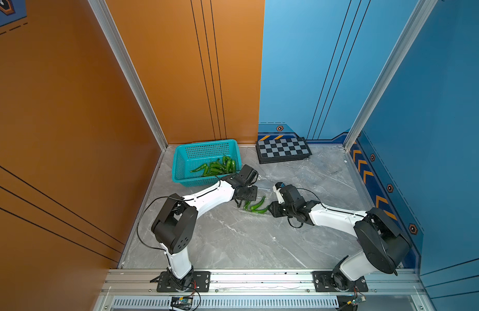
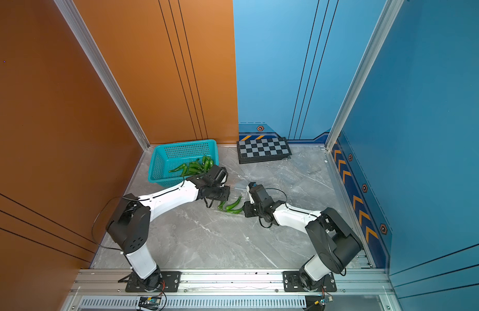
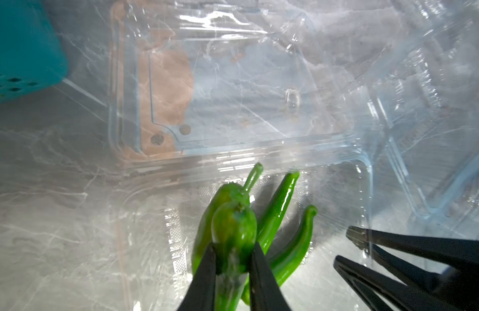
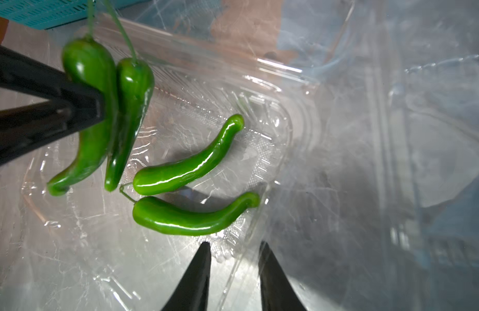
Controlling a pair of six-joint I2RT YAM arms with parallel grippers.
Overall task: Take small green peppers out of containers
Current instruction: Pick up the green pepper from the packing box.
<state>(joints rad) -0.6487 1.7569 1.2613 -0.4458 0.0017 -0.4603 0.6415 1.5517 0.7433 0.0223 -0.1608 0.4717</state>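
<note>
A clear container lies open mid-table between both arms. My left gripper is shut on one small green pepper just above the container's tray. A second pepper presses against its side; I cannot tell whether it is caught too. Two more peppers lie loose on the tray floor. My right gripper sits at the container's near-right rim, one finger inside and one outside, part open around the rim band.
A teal basket at the back left holds several peppers, close behind my left wrist. A checkerboard lies flat near the back wall. More clear plastic containers lie to the right behind the open one.
</note>
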